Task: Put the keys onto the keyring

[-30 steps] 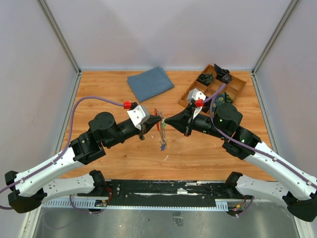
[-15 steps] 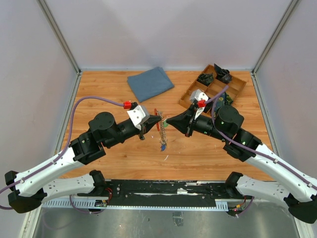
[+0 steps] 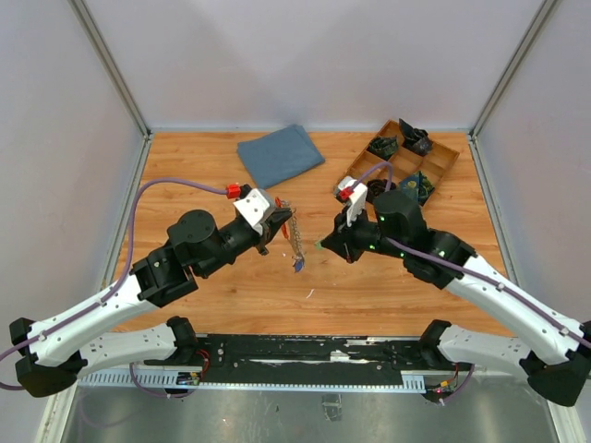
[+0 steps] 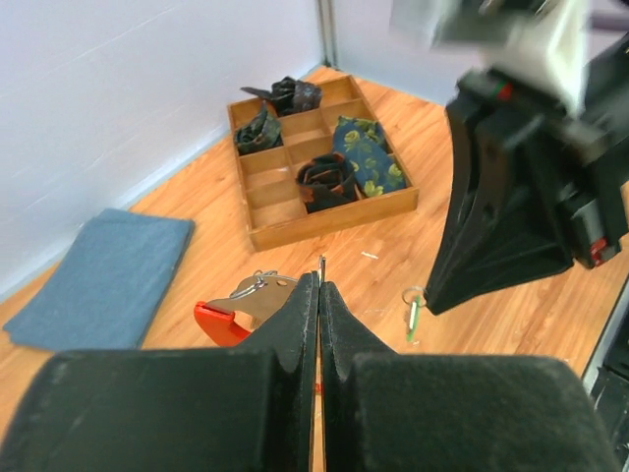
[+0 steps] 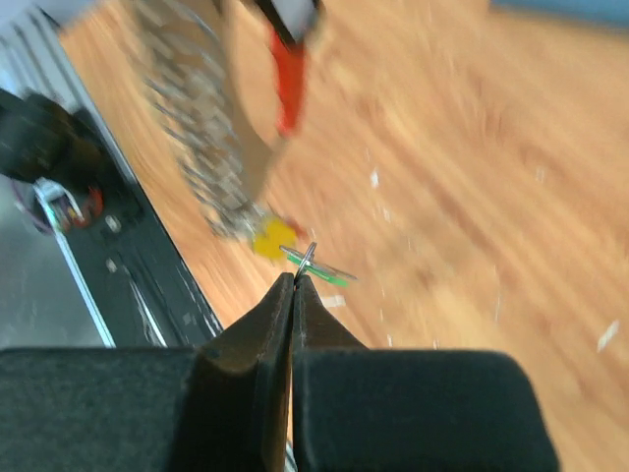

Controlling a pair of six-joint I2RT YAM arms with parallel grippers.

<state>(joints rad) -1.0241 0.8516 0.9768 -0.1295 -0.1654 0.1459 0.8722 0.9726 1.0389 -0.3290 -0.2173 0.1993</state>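
Half a second before, the two end effectors had met tip to tip over the middle of the bench [image 3: 231,295], with the keyring [image 4: 218,319] between them; now they stood apart. The right end effector [image 3: 325,245] had drawn back toward 4 o'clock and sat lower. Its fingers were pressed together on a small green key [image 5: 319,267], which stuck out crosswise from the tips. The left end effector [image 3: 280,221] had turned and moved a little toward 12 o'clock. Its fingers were also together, and it seemed to clamp the keyring, because the red loop came out just beside the left finger in the left wrist view and a thin metal sliver showed at the tips. I could not tell exactly which part of the loop was pinched. The keys [image 3: 295,235] hung from the ring in a bunch toward 6 o'clock, above the bench, with a blue end at the bottom. In the right wrist view the bunch was blurred, and a yellow end lay near the green key but not touching it. My judgement is that the green key was not on the ring, since the two were clearly separated. So this threading step is not done, and the right arm probably must bring the key to the loop for another try. The tray [image 3: 443,161] at 1 o'clock and the cloth [image 3: 280,155] at 12 o'clock had not moved.
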